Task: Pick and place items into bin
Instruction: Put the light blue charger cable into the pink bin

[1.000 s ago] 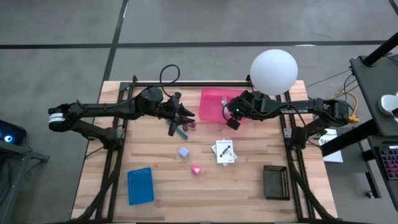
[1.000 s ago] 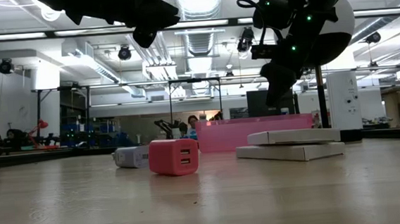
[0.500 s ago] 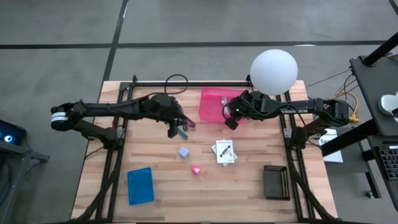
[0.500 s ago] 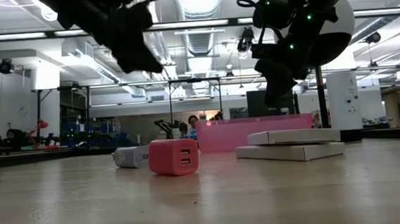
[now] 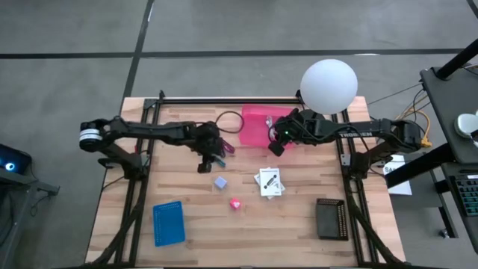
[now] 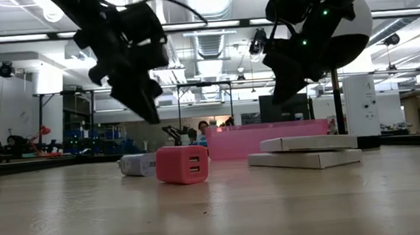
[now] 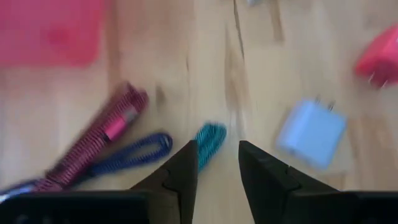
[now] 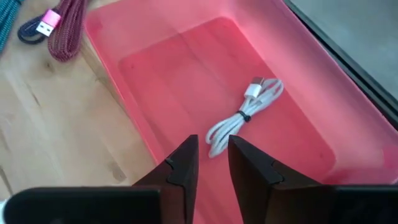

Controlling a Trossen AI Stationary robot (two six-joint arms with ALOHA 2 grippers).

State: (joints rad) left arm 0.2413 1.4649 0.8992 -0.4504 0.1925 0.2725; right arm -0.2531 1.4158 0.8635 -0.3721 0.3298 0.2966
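Observation:
A bundle of cords lies on the wood just left of the pink bin point(image 5: 254, 127): a teal braided cord point(image 7: 210, 142), a blue cord point(image 7: 134, 152) and a red-pink braided cord point(image 7: 99, 142). My left gripper point(image 7: 217, 149) is open and points down above the teal cord's end, touching nothing; it also shows in the high view point(image 5: 202, 165). A lavender cube point(image 5: 220, 182), a pink cube point(image 5: 235, 203) and two stacked thin white boxes point(image 5: 269, 181) lie nearer the front. My right gripper point(image 8: 212, 146) hangs open over the bin's near side, above a white cable point(image 8: 245, 115) lying in the bin.
A blue flat piece point(image 5: 169, 223) lies at the front left and an open black basket point(image 5: 331, 218) at the front right. A white globe point(image 5: 328, 86) stands above the right arm by the far edge. Bare wood lies between the cords and the cubes.
My left gripper has swung from pointing toward the bin to pointing down. It has moved toward the table's near edge and come down over the cord bundle. The cords and cubes lie as before.

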